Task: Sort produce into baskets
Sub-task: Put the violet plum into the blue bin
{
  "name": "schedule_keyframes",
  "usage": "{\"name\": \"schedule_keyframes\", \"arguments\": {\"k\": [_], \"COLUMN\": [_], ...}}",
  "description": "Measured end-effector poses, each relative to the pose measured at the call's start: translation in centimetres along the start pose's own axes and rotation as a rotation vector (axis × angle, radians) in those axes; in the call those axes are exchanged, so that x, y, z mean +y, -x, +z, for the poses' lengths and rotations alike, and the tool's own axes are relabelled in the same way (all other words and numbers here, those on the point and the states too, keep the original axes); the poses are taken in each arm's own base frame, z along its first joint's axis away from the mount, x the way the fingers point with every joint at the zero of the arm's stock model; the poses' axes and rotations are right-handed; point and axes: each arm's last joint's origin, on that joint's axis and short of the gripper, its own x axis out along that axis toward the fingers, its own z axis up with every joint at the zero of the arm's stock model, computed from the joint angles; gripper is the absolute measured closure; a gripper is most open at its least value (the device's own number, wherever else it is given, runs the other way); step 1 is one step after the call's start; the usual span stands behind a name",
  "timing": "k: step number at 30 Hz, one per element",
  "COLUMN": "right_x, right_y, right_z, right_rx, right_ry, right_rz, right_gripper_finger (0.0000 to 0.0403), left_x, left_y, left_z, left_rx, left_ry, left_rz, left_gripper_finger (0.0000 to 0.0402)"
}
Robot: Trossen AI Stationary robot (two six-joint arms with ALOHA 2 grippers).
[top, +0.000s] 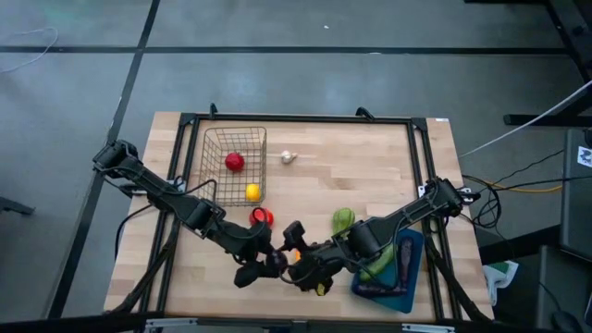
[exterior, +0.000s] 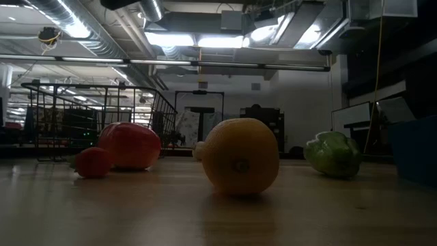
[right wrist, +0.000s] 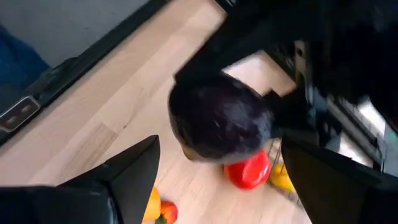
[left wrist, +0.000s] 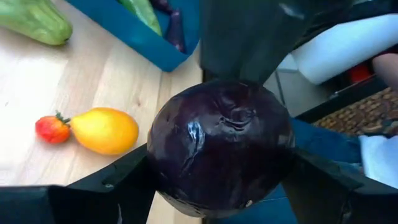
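The dark purple eggplant (left wrist: pixel 219 148) was clamped between the fingers of the left gripper (top: pixel 275 266) above the desk (top: pixel 324 157) front edge. The right gripper (top: pixel 305 275) faced it, fingers spread wide, holding nothing. An orange (exterior: pixel 240 156) and small tomato (left wrist: pixel 52 128) lay touching nearby. The wire basket (top: pixel 208 148) held a tomato and lemon; the teal tray (top: pixel 407 277) held green vegetables
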Motion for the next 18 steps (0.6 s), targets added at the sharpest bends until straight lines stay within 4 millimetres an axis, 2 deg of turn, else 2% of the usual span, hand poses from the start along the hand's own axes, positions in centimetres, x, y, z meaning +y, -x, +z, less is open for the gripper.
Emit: {"name": "schedule_keyframes", "arguments": {"k": [18], "right_x": [0.1], "right_y": [-0.52], "right_z": [0.42], "right_rx": [-0.048], "right_ry": [0.304], "right_rz": [0.005], "right_gripper_finger": [0.0073], "left_x": [-0.31], "left_y": [-0.01], "left_z": [0.59], "left_rx": [-0.034], "left_ry": [0.047], "left_rz": [-0.059], "left_gripper_finger": [0.0112]}}
